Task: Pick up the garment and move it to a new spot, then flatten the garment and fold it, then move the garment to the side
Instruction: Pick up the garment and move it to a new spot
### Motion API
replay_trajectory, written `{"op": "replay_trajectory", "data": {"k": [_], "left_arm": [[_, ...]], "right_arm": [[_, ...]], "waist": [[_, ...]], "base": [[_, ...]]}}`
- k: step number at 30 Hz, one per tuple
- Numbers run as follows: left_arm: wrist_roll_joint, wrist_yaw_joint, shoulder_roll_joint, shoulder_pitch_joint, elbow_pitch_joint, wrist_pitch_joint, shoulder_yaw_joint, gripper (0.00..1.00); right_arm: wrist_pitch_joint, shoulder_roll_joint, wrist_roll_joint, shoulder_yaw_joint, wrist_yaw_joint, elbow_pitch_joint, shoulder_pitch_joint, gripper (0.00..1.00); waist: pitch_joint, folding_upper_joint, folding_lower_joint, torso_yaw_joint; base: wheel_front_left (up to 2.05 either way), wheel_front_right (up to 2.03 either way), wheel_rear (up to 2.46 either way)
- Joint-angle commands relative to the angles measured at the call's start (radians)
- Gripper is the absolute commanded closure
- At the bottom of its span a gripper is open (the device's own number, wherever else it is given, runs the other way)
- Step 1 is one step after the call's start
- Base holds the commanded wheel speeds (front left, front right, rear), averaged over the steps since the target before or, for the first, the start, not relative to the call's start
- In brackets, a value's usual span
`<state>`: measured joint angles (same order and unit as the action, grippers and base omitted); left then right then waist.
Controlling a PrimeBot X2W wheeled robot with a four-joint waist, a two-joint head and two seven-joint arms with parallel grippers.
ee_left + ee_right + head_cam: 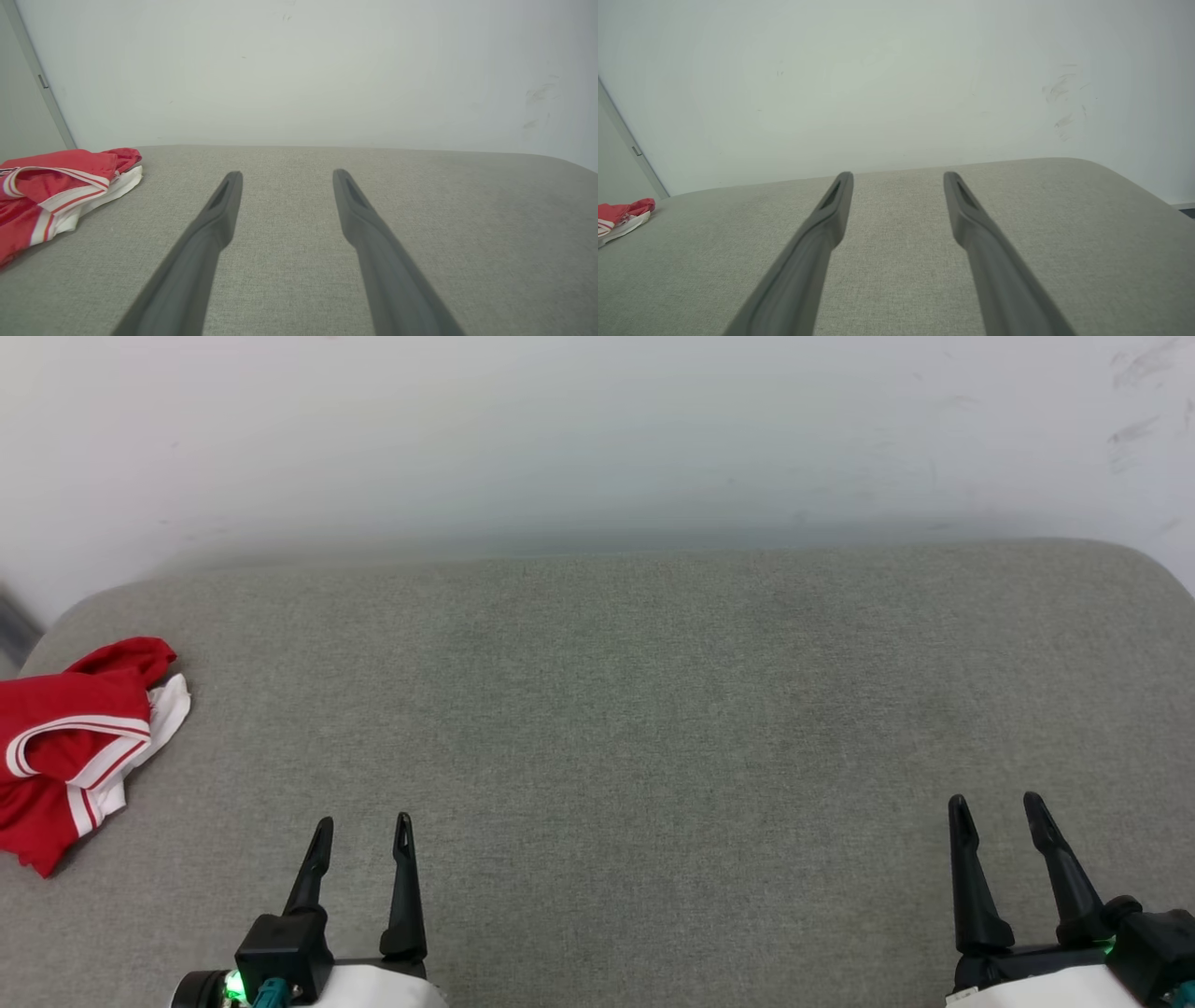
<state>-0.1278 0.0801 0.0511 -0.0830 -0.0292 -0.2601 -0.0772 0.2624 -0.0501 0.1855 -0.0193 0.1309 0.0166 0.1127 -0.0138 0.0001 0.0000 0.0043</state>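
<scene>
Off left, crumpled glossy red garment (56, 728) on coarse-woven grey cushion (653, 728).

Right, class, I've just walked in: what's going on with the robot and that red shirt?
Nothing is being handled yet. The garment, a red shirt with white striped trim, lies crumpled at the left edge of the grey padded surface. The left gripper and right gripper are both open and empty, near the front edge, touching no cloth. The left gripper is nearer the garment.

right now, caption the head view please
Red garment crumpled at the cushion's left edge; left claw and right claw open, empty.
</scene>
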Motion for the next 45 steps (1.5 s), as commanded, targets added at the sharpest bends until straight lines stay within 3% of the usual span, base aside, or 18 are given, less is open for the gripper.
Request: {"op": "replay_trajectory", "data": {"k": [1, 10, 34, 45], "left_arm": [[-0.004, 0.004, -0.001, -0.005, -0.002, -0.008, 0.001, 0.0], [-0.01, 0.008, -0.001, 0.011, -0.012, -0.008, 0.009, 0.0], [-0.023, 0.037, -0.001, -0.025, -0.015, -0.006, 0.044, 0.0], [-0.03, 0.041, -0.001, -0.034, -0.011, -0.006, 0.06, 0.0]], "right_arm": [[0.004, 0.0, -0.001, 0.0, 0.0, 0.0, 0.011, 0.0], [0.003, 0.0, -0.015, 0.004, 0.0, 0.011, 0.02, 0.0], [0.003, 0.0, -0.027, 0.023, 0.0, 0.02, 0.043, 0.0], [0.003, 0.0, -0.031, 0.038, 0.0, 0.02, 0.04, 0.0]], "waist": [[-0.001, -0.0001, 0.0, 0.003], [0.002, -0.0001, 0.0, 0.075], [0.008, -0.0001, 0.0, 0.427], [0.003, -0.0001, 0.0, 0.487]], "base": [[0.0, 0.0, 0.0], [0.0, 0.0, 0.0], [0.0, 0.0, 0.0], [0.0, 0.0, 0.0]]}}
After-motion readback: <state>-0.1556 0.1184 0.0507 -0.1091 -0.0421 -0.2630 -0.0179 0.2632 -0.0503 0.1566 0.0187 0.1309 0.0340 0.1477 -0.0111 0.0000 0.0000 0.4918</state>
